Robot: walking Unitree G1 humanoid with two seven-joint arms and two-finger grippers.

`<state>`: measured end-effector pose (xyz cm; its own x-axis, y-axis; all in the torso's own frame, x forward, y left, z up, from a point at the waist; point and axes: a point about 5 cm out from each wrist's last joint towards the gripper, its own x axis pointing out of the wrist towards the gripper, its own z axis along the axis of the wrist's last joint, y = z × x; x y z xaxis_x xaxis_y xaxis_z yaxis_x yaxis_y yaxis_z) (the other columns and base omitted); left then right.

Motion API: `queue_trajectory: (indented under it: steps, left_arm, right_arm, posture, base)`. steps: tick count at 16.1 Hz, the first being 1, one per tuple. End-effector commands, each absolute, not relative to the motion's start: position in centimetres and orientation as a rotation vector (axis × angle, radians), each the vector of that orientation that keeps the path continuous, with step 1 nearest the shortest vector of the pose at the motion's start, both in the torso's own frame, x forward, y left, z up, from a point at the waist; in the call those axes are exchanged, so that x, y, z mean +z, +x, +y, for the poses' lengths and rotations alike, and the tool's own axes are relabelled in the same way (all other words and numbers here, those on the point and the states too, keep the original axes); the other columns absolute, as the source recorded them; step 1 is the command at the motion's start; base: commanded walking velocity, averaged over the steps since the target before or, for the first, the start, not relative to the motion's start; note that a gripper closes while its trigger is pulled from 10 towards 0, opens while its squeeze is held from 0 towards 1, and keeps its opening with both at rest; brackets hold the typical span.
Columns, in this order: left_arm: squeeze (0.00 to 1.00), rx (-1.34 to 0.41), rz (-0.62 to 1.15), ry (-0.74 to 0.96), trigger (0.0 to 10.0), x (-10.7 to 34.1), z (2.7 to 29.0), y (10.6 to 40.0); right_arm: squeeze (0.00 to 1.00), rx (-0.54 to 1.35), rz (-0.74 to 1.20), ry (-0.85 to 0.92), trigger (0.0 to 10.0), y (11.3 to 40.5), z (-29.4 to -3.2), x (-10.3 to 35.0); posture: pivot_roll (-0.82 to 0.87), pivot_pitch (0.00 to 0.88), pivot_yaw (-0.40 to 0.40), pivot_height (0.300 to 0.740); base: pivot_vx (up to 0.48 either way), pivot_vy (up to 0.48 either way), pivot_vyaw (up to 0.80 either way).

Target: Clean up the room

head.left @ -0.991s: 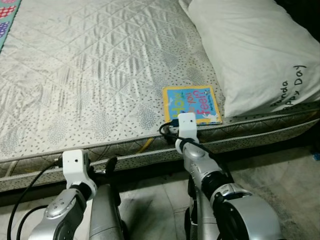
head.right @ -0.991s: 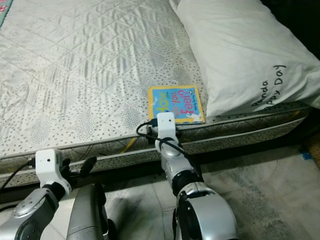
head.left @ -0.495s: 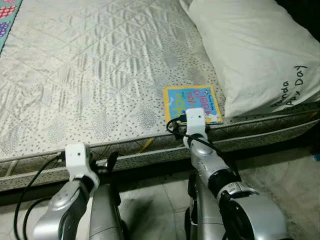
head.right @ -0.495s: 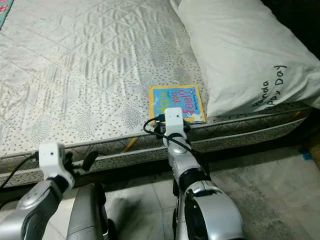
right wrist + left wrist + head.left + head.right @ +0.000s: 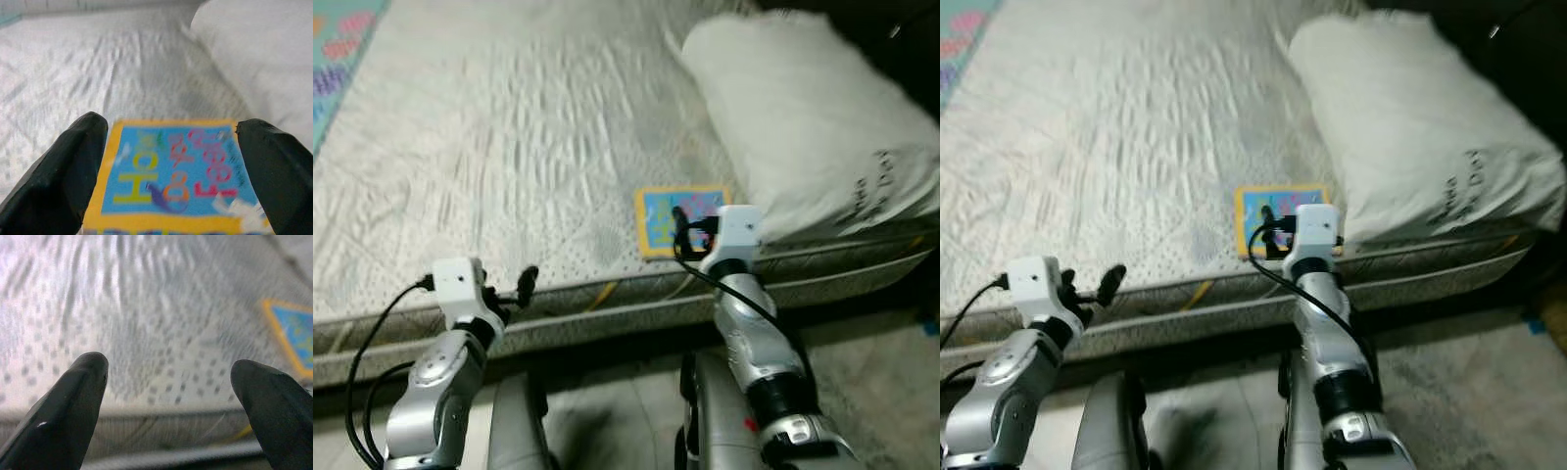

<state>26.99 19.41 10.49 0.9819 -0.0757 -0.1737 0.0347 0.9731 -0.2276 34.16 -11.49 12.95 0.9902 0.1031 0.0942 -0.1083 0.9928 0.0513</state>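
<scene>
Both head views are blurred, so the lettering on things is hard to read, and a strip of patterned, teal-edged cloth [image 5: 342,59] at the far left is cut off by the picture edge. A quilted, dotted mattress [image 5: 509,166] is seen spread across the scene, with its piped front edge running above a pale floor [image 5: 871,362]. At the left, the left gripper [image 5: 168,396] is held just off that front edge; its two black fingers [image 5: 68,406] are seen set wide apart in the left wrist view, released, with nothing between them but the mattress surface beyond. Further right, a small flat book [image 5: 171,169] with a yellow border and a blue cover is seen lying on the mattress near its front edge, just beside a large white pillow [image 5: 803,117]. The book's lower right part is hidden in the head views by the right wrist's white camera block. The right gripper [image 5: 171,191] is held well above the book, its fingers [image 5: 58,176] spread to either side of the cover, unclenched; the book is not touched. Dark writing on the pillow's side cannot be made out.
</scene>
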Motion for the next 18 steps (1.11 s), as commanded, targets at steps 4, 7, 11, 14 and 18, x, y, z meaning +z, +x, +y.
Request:
queue_trajectory:
  steps: [4, 7, 11, 14, 18]
  left_arm:
    - [0.00, -0.037, 0.156, -0.222, 10.0, 9.9, 19.8, 26.4]
    - [0.00, -0.036, 0.139, -0.228, 10.0, 9.8, 19.6, 27.0]
    - [0.00, -0.035, 0.118, -0.224, 10.0, 10.2, 19.8, 27.7]
    - [0.00, -0.049, 0.107, -0.213, 10.0, 10.3, 19.7, 28.4]
    - [0.00, -0.051, 0.106, -0.197, 10.0, 10.3, 19.6, 28.8]
  right_arm:
    - [0.00, 0.105, -0.142, 0.095, 10.0, 32.7, -12.7, 15.1]
    - [0.00, 0.103, -0.140, 0.094, 10.0, 32.7, -13.3, 15.8]
    - [0.00, 0.088, -0.143, 0.094, 10.0, 32.9, -14.0, 16.5]
    - [0.00, 0.084, -0.125, 0.093, 10.0, 32.6, -14.3, 16.2]
    - [0.00, 0.075, -0.107, 0.088, 10.0, 32.0, -14.8, 15.7]
  posture:
    - [-0.14, 0.000, 0.034, 0.549]
    - [-0.15, 0.000, 0.037, 0.553]
    - [-0.16, 0.000, 0.047, 0.586]
    - [-0.17, 0.000, 0.055, 0.623]
    - [-0.18, 0.000, 0.060, 0.660]
  base:
    - [0.000, 0.000, 0.00]
    - [0.000, 0.000, -0.46]
    - [0.000, 0.000, -0.46]
    - [0.000, 0.000, -0.44]
    - [0.000, 0.000, -0.45]
